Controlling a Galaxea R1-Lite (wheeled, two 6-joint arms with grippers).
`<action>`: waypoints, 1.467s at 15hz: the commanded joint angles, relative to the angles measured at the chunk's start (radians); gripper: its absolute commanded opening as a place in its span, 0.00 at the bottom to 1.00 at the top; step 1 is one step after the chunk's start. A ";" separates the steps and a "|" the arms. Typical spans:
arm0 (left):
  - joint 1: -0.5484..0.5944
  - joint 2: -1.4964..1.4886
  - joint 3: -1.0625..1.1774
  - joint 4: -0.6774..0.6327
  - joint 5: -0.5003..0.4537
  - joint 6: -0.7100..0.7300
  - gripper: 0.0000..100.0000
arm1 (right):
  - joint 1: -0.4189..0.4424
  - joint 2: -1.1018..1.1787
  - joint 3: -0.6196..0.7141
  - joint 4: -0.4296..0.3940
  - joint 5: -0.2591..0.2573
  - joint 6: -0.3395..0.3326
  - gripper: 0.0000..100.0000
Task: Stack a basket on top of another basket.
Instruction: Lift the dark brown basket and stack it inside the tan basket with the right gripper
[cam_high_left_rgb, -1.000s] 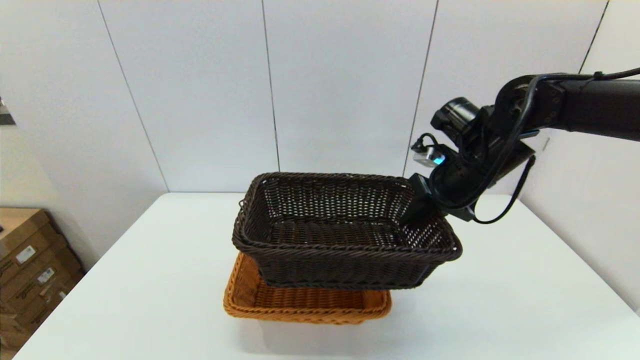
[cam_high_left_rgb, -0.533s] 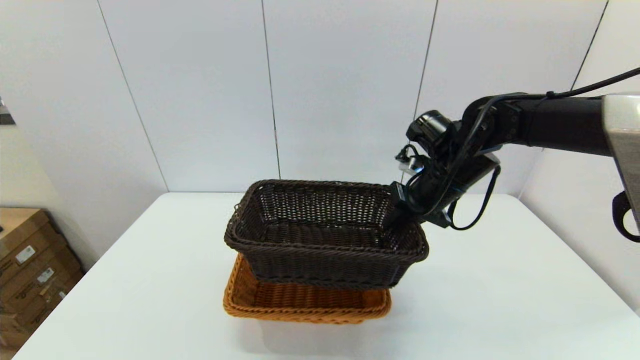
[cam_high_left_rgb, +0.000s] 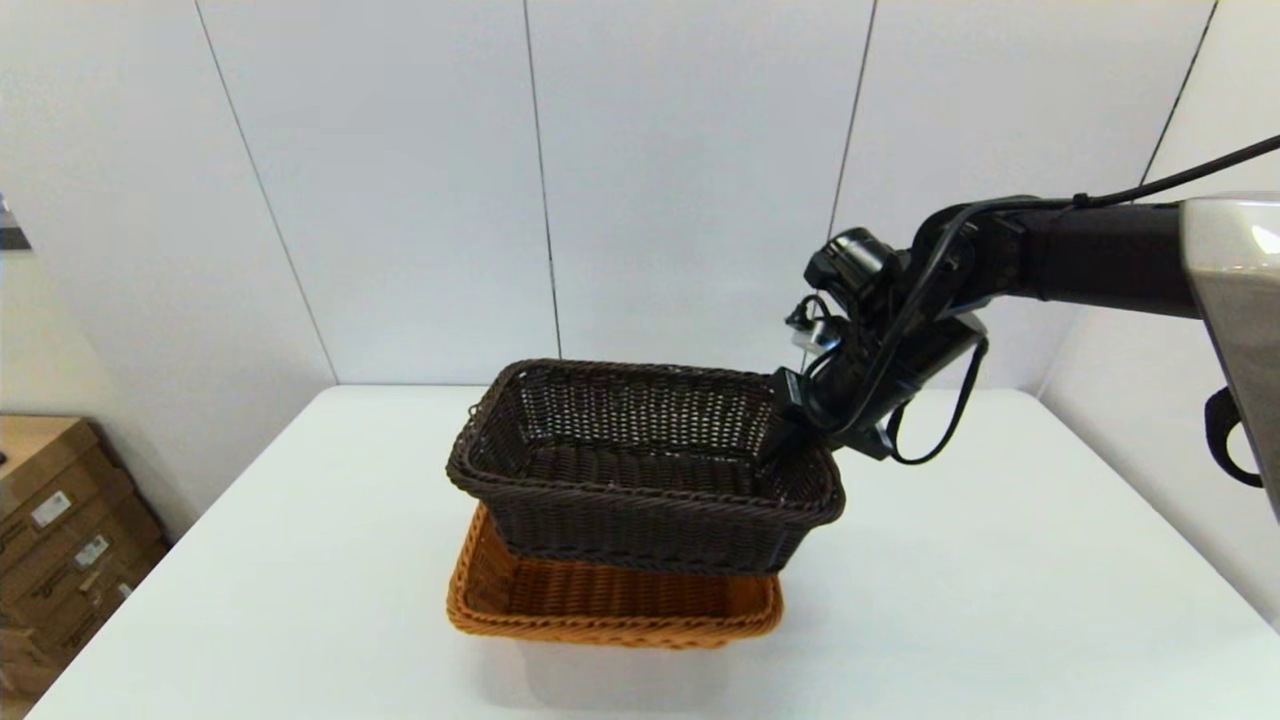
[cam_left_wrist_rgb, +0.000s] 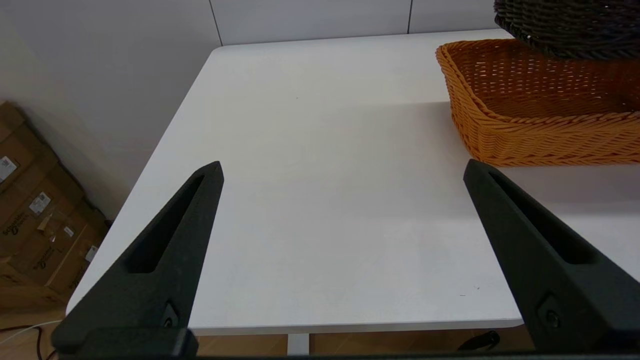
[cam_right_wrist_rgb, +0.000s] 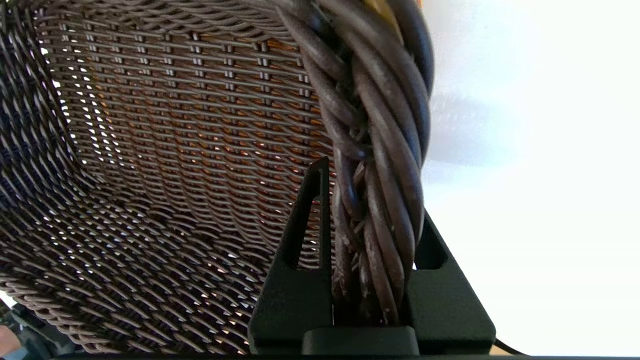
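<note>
Two baskets occupy the white table (cam_high_left_rgb: 1000, 600) in the head view: the dark brown basket (cam_high_left_rgb: 640, 500) hangs aloft, pinched at its right-hand rim by the right claw (cam_high_left_rgb: 785, 440), and sits above and a little behind the orange-tan basket (cam_high_left_rgb: 610, 605), which rests flat on the table. The dark basket appears roughly level, and its footprint overlaps most of the tan one, though the tan front edge and left corner show uncovered. Judgement: the step in hand is the lowering; it would be done well by drawing the load slightly toward the robot until the two rims line up, then descending straight and slowly, and opening only once the base is seated. From the left wrist view, the left claw (cam_left_wrist_rgb: 340, 210) stands spread wide and empty near the table's left front corner, well apart from the tan basket (cam_left_wrist_rgb: 530, 135); the dark basket's (cam_left_wrist_rgb: 565, 25) underside is seen clear of the tan rim, so the two are not touching there. From the right wrist view, the right claw (cam_right_wrist_rgb: 370, 240) is clamped on the braided rim (cam_right_wrist_rgb: 380, 150) of the dark basket, one finger inside the wall and one outside. Orange shows through the weave, indicating the lower basket lies beneath. Risk noted: a one-sided hold may let the far end sag and catch the tan rim.
</note>
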 joint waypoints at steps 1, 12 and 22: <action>0.000 0.001 0.000 0.002 0.001 0.000 1.00 | 0.035 -0.003 0.000 0.003 -0.002 0.030 0.00; 0.000 0.001 0.000 0.002 0.001 0.000 1.00 | 0.109 0.031 0.002 -0.047 -0.031 0.101 0.00; 0.000 0.001 0.000 0.000 0.001 0.000 1.00 | 0.090 0.056 0.000 -0.078 -0.063 0.085 0.00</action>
